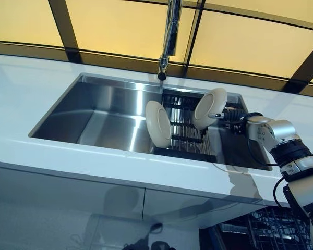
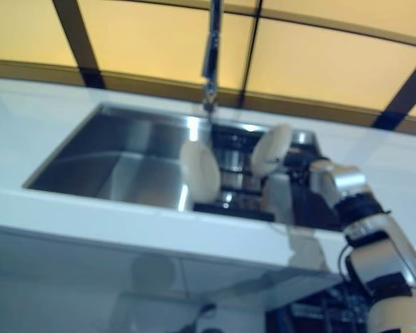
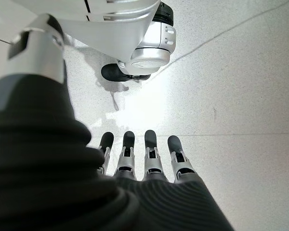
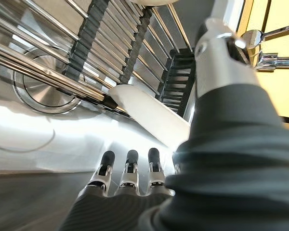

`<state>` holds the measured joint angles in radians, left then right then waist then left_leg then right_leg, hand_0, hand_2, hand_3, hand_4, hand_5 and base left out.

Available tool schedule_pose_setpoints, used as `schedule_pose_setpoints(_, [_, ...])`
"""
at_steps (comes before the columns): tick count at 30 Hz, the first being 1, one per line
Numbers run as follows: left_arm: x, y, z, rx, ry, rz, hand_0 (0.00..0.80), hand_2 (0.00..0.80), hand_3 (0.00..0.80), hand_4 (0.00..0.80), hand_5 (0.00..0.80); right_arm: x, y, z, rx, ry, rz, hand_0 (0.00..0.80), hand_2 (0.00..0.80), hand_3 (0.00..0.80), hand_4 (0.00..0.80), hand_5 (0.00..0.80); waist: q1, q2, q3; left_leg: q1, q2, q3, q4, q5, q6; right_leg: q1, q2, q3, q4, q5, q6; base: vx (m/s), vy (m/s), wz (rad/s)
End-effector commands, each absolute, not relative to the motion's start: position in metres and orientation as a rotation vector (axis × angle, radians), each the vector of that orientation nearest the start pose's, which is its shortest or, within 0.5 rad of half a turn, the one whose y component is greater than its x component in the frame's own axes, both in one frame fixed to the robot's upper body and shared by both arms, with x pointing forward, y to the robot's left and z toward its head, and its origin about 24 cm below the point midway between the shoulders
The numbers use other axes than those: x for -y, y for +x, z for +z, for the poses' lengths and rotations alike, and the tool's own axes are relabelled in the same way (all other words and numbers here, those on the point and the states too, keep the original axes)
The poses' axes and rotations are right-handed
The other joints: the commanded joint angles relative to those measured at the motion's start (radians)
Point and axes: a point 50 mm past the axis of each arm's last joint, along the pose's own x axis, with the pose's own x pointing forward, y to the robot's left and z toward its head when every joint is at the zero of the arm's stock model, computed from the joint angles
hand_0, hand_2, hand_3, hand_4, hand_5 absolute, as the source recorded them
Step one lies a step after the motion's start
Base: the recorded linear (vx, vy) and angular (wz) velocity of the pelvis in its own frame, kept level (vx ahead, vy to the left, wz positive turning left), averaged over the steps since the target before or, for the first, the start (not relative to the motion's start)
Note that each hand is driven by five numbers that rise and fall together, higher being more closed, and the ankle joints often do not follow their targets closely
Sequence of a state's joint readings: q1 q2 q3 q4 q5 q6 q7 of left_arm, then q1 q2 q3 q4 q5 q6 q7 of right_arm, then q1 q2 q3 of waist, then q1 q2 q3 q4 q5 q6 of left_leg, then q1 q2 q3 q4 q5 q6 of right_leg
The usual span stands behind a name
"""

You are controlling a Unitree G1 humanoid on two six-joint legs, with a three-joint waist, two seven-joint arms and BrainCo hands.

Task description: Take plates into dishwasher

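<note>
The right hand [image 1: 230, 115] is seen at the right plate [image 1: 209, 108] on the sink rack [image 1: 185, 136], fingers straight, nothing gripped. The left hand [image 3: 144, 159] hangs relaxed over the floor. A pinch on that plate's rim is judged next; 2 plates remain undelivered.

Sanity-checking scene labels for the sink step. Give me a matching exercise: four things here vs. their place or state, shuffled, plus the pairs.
Things:
1. left plate
2. right plate
3. left hand
4. faucet

Places or states:
A. hangs over the floor, fingers straight, nothing in it
B. rises behind the sink, spout above the basin
C. on edge at the rack, next to the right hand
D. on edge at the rack's near left end

Pairs: 1-D, 2-C, 3-A, 4-B
</note>
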<state>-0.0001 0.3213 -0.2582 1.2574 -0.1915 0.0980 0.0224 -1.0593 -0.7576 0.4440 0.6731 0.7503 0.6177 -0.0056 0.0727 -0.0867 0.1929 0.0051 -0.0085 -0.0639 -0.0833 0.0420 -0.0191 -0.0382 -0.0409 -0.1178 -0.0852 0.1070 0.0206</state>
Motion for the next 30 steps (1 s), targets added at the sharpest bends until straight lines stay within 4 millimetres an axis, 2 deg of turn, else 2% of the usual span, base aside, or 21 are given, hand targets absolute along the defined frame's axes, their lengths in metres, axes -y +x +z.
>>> schedule_pose_setpoints(1, [-0.264, 0.071, -0.158, -1.372, 0.333, 0.126, 0.000, 0.000, 0.000, 0.000, 0.000, 0.226, 0.398, 0.242, -0.227, -0.209, 0.008, 0.000, 0.000, 0.000, 0.000, 0.000, 0.025, -0.015, -0.017, -0.024, 0.003, 0.034, -0.004, 0.001, -0.021, 0.011, -0.048, 0.005, -0.002, 0.014, 0.085, 0.000, 0.000, 0.00])
schedule_pose_setpoints(12, [-0.263, 0.075, -0.158, -1.341, 0.316, 0.127, 0.000, 0.000, 0.000, 0.000, 0.000, 0.232, 0.399, 0.243, -0.224, -0.211, -0.013, 0.000, 0.000, 0.000, 0.000, 0.000, 0.030, -0.007, 0.013, -0.042, 0.002, 0.028, -0.004, 0.007, -0.020, -0.006, -0.047, 0.007, 0.000, 0.016, 0.083, 0.000, 0.000, 0.00])
schedule_pose_setpoints(20, [-0.263, 0.077, -0.157, -1.335, 0.307, 0.131, 0.000, 0.000, 0.000, 0.000, 0.000, 0.234, 0.400, 0.255, -0.194, -0.216, -0.051, 0.000, 0.000, 0.000, 0.000, 0.000, 0.035, -0.004, 0.028, -0.053, 0.003, 0.023, -0.004, 0.010, -0.022, -0.013, -0.049, 0.002, 0.000, 0.017, 0.083, 0.000, 0.000, 0.00])
schedule_pose_setpoints(30, [-0.260, 0.073, -0.159, -1.347, 0.302, 0.128, 0.000, 0.000, 0.000, 0.000, 0.000, 0.250, 0.402, 0.269, -0.164, -0.222, -0.124, 0.000, 0.000, 0.000, 0.000, 0.000, 0.053, 0.003, 0.027, -0.062, 0.001, 0.012, -0.004, 0.014, -0.023, -0.018, -0.052, -0.011, -0.002, 0.015, 0.080, 0.006, -0.001, 0.04])
